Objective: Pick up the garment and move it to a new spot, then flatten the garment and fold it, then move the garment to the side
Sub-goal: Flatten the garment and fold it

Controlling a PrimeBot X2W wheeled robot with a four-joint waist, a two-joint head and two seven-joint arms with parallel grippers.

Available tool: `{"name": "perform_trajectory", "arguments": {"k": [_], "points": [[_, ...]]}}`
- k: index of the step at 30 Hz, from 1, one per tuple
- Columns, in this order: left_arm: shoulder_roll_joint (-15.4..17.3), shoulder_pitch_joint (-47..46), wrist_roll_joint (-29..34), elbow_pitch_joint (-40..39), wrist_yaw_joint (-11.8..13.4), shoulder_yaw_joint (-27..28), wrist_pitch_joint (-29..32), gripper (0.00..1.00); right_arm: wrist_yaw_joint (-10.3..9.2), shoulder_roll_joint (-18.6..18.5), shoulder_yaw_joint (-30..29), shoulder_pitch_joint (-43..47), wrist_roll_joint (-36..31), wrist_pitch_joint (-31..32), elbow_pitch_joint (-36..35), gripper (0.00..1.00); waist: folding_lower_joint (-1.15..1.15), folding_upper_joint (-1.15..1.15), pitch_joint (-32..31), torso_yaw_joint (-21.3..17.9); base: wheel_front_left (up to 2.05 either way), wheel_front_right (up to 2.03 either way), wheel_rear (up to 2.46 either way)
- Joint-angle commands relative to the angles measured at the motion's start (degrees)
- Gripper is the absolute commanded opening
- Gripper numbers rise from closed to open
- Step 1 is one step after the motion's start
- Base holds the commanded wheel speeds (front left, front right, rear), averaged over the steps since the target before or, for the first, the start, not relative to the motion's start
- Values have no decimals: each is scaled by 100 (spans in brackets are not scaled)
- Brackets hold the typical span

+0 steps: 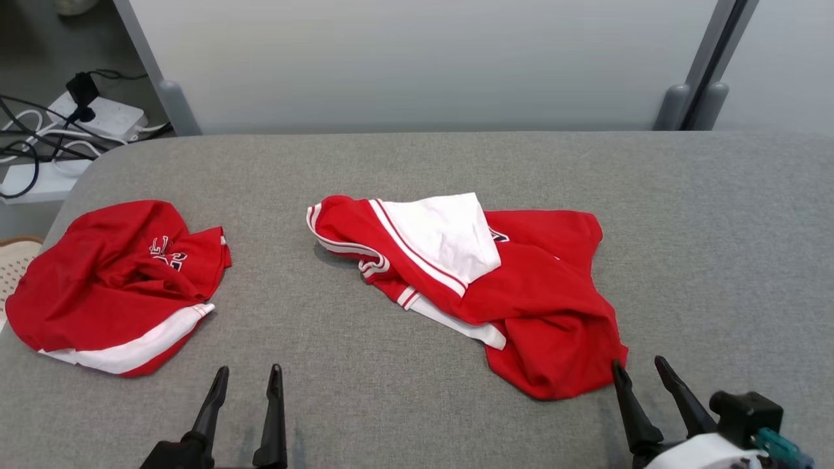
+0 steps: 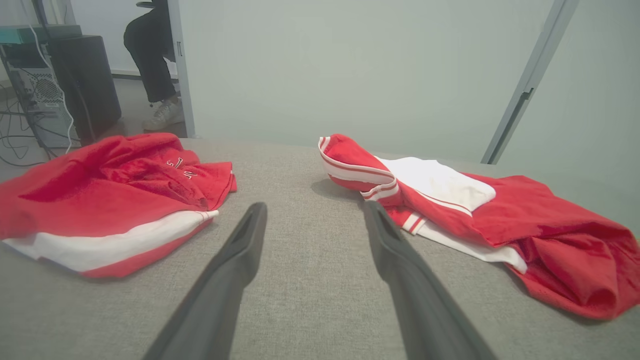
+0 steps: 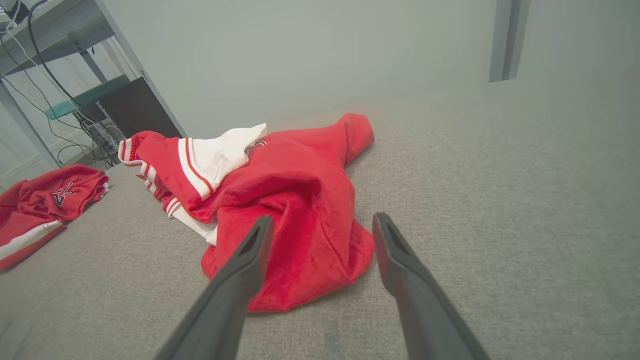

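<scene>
with the left end effector and right end effector both spread wide and empty at the counter's near edge, the right should pinch the crumpled red garment, lying mid-counter, deep at its nearest fold.

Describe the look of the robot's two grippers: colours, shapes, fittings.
Left gripper: two long, dark grey fingers tapering to points, on a black base. Right gripper: the same fingers, on a white wrist shell bearing a black block and a teal connector.
</scene>
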Motion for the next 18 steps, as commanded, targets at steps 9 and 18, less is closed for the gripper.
{"name": "perform_trajectory", "arguments": {"k": [9, 18], "points": [[7, -549, -45, -298, 47, -177, -51, 100, 40, -175, 456, -949, 60, -77, 772, 100, 0, 0, 329, 200, 0, 0, 0], [7, -764, -40, -334, 87, -535, -51, 100, 40, -213, 723, -1583, 326, -77, 1695, 15, 0, 0, 554, 351, 0, 0, 0]]}}
